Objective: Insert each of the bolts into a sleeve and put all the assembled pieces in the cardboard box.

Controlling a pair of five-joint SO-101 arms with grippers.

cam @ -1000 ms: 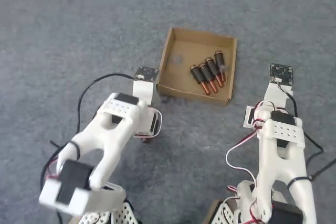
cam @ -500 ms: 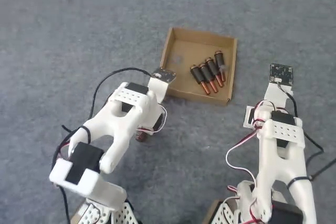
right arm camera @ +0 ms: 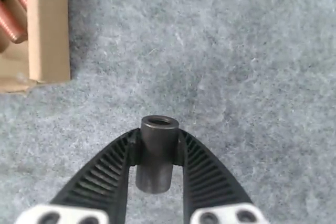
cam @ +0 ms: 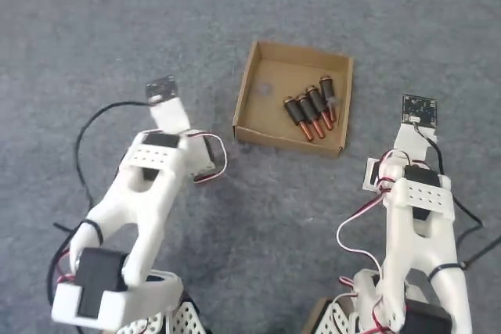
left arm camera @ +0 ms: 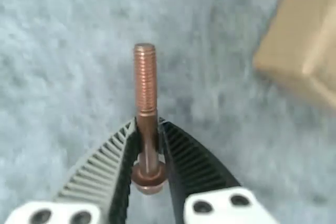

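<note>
One bolt [left arm camera: 145, 90] juts past the clamping left gripper [left arm camera: 147, 126].

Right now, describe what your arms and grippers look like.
The left arm and right arm are white plastic shells with black motor blocks. A black cable loops off the left; red and white wires run along the right. The left gripper and right gripper have black ribbed fingers on white bases.
</note>
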